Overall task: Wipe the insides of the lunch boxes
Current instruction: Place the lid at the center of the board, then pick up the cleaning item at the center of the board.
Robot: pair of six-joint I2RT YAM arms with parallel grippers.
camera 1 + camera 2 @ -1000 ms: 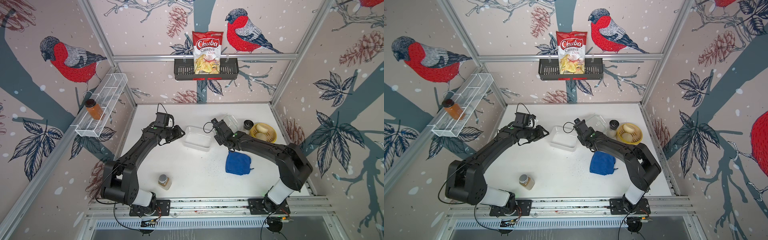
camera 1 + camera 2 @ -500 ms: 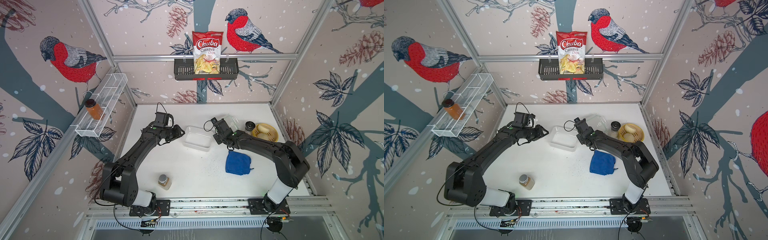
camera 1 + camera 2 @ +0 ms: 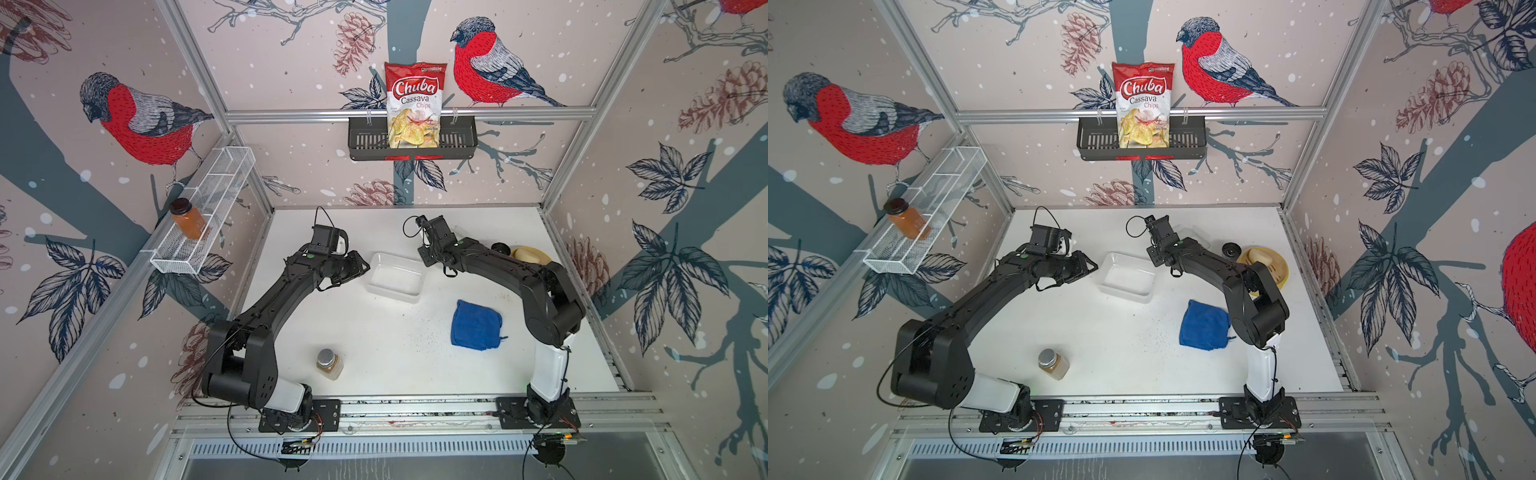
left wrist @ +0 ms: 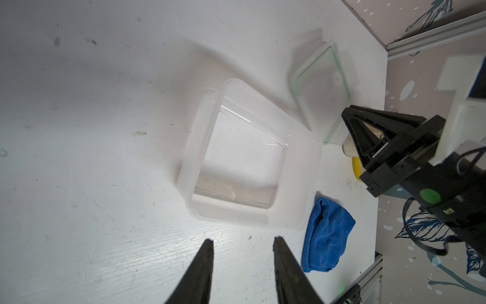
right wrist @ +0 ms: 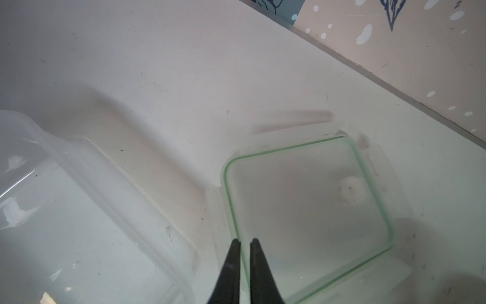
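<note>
Right wrist view: my right gripper (image 5: 245,240) has its jaws at a thin slit over the green-sealed rim of the clear flat plastic lid (image 5: 310,210); I cannot tell whether they pinch it. My left gripper (image 4: 243,240) has its jaws parted and empty. The translucent whitish rectangular plastic tub (image 4: 247,158) sits uncovered just ahead of them, not touching. A folded blue cloth (image 4: 326,237) lies beside the tub, apart from both jaws.
</note>
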